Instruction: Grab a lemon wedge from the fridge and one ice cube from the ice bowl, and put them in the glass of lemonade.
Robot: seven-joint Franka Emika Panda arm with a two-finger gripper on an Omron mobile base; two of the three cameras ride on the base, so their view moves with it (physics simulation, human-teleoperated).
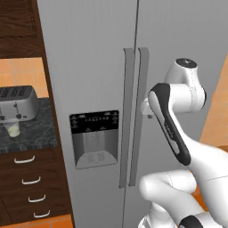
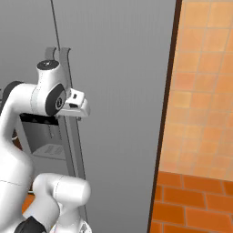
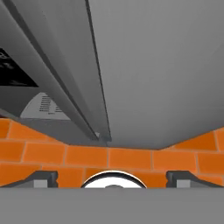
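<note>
The grey steel fridge [image 1: 98, 53] stands in front of me with both doors shut, so the lemon wedge is hidden. My gripper [image 3: 112, 178] is open, its two dark fingertips [image 3: 41, 178] far apart with nothing between them. In the right base view the hand [image 2: 75, 103] sits right beside the long vertical handles [image 2: 66, 91], at about mid height of the right door [image 2: 123, 91]. The hand view looks down the door front and the handles [image 3: 57, 74] to the floor. The glass of lemonade [image 1: 13, 128] stands on the dark counter at the left. The ice bowl is out of view.
A steel toaster [image 1: 18, 104] sits behind the glass on the counter [image 1: 35, 133], above dark wood drawers [image 1: 29, 178]. A black dispenser panel [image 1: 95, 138] is set in the left door. An orange tiled wall [image 2: 200, 91] and floor [image 2: 191, 205] lie right of the fridge.
</note>
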